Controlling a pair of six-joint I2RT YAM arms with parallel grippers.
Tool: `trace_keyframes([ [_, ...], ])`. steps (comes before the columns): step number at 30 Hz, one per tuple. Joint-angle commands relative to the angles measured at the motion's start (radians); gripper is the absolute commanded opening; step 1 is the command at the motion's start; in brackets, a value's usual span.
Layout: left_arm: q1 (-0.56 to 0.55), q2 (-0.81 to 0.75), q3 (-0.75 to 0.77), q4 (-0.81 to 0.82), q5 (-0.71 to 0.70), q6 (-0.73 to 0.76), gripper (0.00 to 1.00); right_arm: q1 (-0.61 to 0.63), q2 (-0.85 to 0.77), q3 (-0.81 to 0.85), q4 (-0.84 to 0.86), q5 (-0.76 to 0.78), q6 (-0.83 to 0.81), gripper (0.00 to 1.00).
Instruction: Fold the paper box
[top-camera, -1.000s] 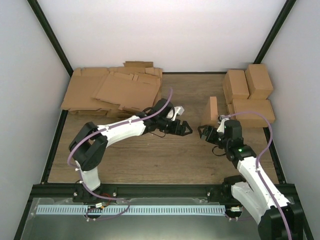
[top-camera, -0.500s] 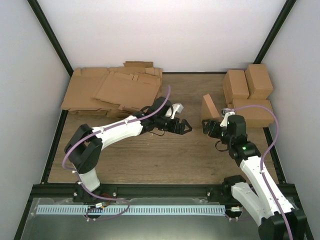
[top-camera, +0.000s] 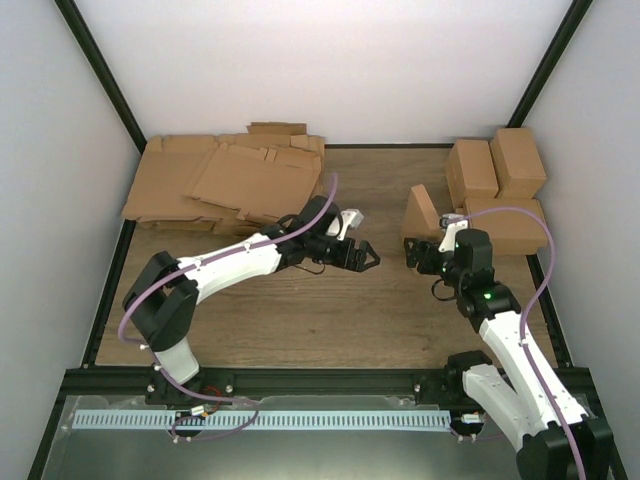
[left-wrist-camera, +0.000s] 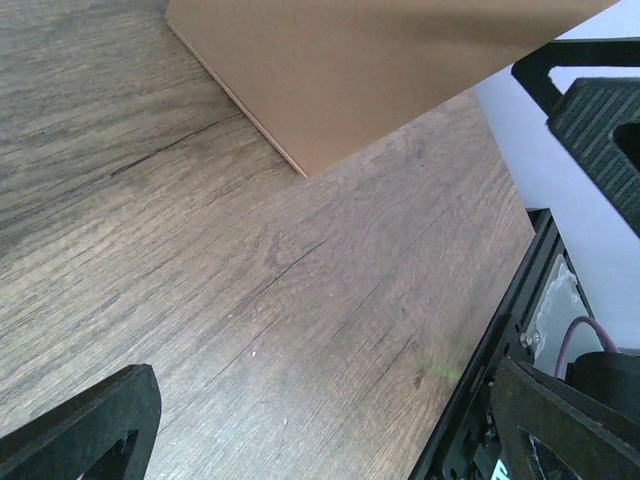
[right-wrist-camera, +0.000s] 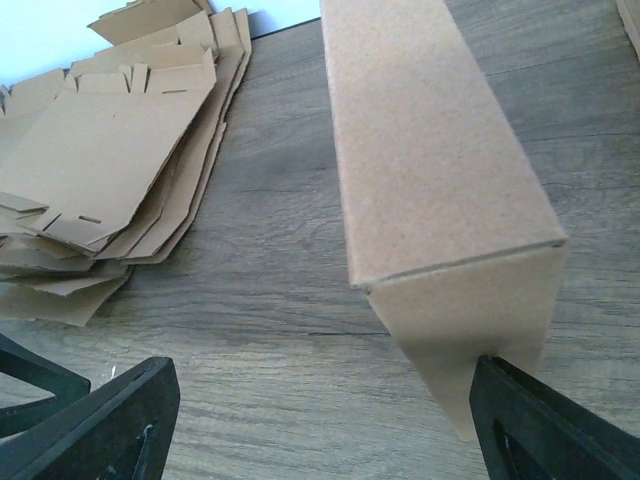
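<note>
Teetering box, no grip on it

Left gripper (top-camera: 368, 257) and right gripper (top-camera: 415, 256) both stand with jaws apart, clamped on nothing. Just past the right one, at 2 o'clock on the table (top-camera: 300, 310), the paper box (top-camera: 421, 212) is tilted up on 1 edge, with 1 right fingertip (right-wrist-camera: 530, 430) at its low corner. A nudge there could topple it against the finished boxes (top-camera: 470, 170) at 2 o'clock, or spring an end flap. Flat cardboard sheets (top-camera: 225, 180) lie at 10 o'clock.
</note>
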Motion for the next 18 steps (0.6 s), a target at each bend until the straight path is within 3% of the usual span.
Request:
trace_keyframes([
  [1, -0.002, -0.054, -0.005, -0.015, -0.019, 0.030, 0.94, 0.008, -0.020, 0.020, 0.011, -0.037, -0.024, 0.83],
  [6, 0.002, -0.065, 0.014, -0.023, -0.031, 0.010, 0.99, 0.009, -0.053, 0.047, -0.042, -0.089, 0.023, 0.83],
  [12, 0.028, -0.040, 0.018, 0.085, 0.018, -0.190, 1.00, 0.009, -0.094, 0.062, -0.099, -0.209, 0.153, 0.84],
  [18, 0.029, 0.102, 0.167, 0.079, 0.129, -0.309, 1.00, 0.008, -0.196, 0.006, -0.123, -0.307, 0.324, 0.84],
])
